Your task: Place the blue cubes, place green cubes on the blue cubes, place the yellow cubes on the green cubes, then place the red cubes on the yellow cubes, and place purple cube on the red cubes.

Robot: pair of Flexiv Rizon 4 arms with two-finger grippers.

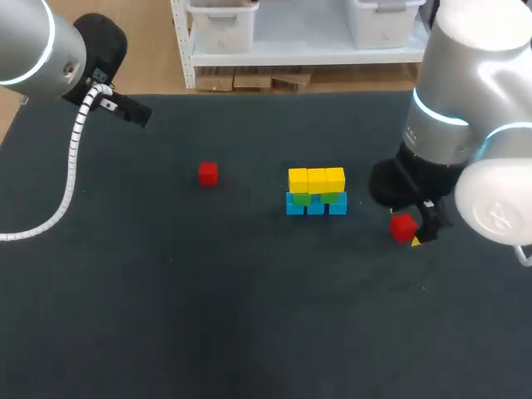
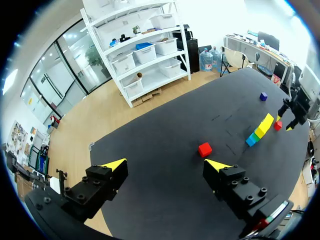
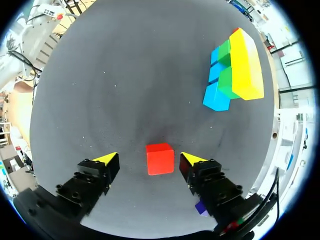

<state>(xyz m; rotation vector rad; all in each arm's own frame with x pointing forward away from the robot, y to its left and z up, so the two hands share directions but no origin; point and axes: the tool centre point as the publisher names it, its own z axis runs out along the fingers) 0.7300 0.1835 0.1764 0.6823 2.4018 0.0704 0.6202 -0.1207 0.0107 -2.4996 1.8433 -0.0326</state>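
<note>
Near the table's middle stands a small wall: three blue cubes (image 1: 316,205) at the base, green cubes (image 1: 302,199) on them and three yellow cubes (image 1: 317,179) on top. One red cube (image 1: 208,173) lies alone to its left. A second red cube (image 1: 403,226) lies to its right, between the fingers of my right gripper (image 1: 408,232). In the right wrist view this red cube (image 3: 160,158) rests on the table inside my right gripper (image 3: 150,158), whose fingers stand open and clear of its sides. My left gripper (image 2: 166,165) hangs open and empty, high over the table's left side. A purple cube (image 2: 263,96) lies well to the right of the wall.
The black table (image 1: 208,316) is bare in front and on the left. My right arm (image 1: 465,116) hides the table's right rear. The left arm (image 1: 50,50) with its white cable (image 1: 71,179) is at the far left corner.
</note>
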